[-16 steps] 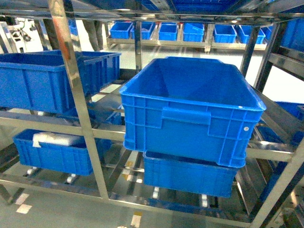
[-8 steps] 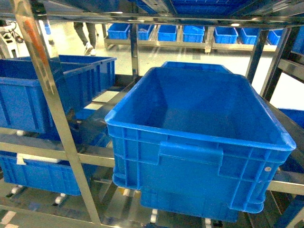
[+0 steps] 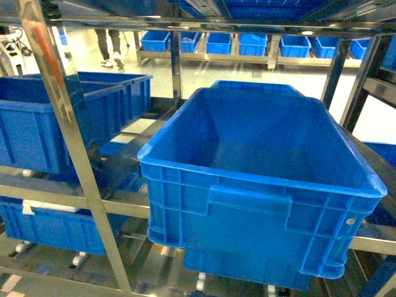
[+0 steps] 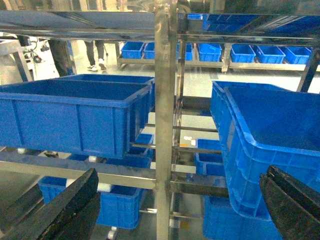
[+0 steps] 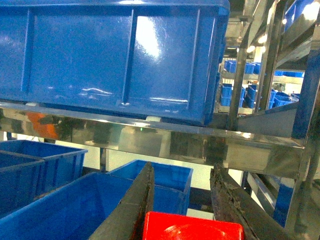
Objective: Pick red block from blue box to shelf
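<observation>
The red block (image 5: 192, 226) is cut off by the bottom edge of the right wrist view, only its top showing between the jaws. The left gripper (image 4: 180, 210) shows only two dark fingers at the lower corners.

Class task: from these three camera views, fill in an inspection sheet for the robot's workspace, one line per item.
Surface: steel shelf, several tiers, uprights and rails shiny.
Job's things: red block between the right gripper fingers; large empty blue box on the rails ahead.
Clutter: crates left and below.
Grippers: right shut on the block; left gripper open, empty.
Cables: nothing seen.
Surroundings: person's legs and a far row of crates.
</observation>
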Tool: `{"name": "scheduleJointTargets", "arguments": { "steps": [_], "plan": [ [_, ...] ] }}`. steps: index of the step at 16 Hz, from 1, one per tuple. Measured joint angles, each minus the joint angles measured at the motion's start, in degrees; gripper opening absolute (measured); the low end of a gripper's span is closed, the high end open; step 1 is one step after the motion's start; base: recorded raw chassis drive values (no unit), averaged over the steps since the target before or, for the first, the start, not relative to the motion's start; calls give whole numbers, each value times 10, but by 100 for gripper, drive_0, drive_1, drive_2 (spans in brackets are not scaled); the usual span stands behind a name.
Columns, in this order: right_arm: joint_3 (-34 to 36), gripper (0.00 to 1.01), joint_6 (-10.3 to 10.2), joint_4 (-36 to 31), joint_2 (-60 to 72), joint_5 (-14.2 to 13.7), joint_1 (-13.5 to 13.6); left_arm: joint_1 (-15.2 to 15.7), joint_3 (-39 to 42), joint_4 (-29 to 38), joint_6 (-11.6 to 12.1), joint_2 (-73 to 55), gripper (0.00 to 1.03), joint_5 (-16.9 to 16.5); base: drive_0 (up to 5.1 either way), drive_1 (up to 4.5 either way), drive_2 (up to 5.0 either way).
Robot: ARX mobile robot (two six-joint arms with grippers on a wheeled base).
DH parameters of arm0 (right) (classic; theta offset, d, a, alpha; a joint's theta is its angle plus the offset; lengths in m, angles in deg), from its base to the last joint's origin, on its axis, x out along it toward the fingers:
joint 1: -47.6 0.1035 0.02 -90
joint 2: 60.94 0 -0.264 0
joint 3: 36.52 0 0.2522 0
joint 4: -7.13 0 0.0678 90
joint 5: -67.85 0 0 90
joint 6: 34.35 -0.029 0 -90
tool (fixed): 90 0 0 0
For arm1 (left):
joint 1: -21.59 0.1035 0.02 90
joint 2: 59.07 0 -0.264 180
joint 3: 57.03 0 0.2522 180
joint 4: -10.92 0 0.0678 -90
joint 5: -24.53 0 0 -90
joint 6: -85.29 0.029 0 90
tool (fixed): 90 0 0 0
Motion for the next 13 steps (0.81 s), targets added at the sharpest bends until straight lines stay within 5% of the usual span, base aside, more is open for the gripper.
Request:
{"name": "scheduleJointTargets", "arguments": {
  "steps": [13],
  "plan": [
    [0,28,0,0,0,0,0,0,0,0,0,0,98,0,0,0,0]
  ]
}}
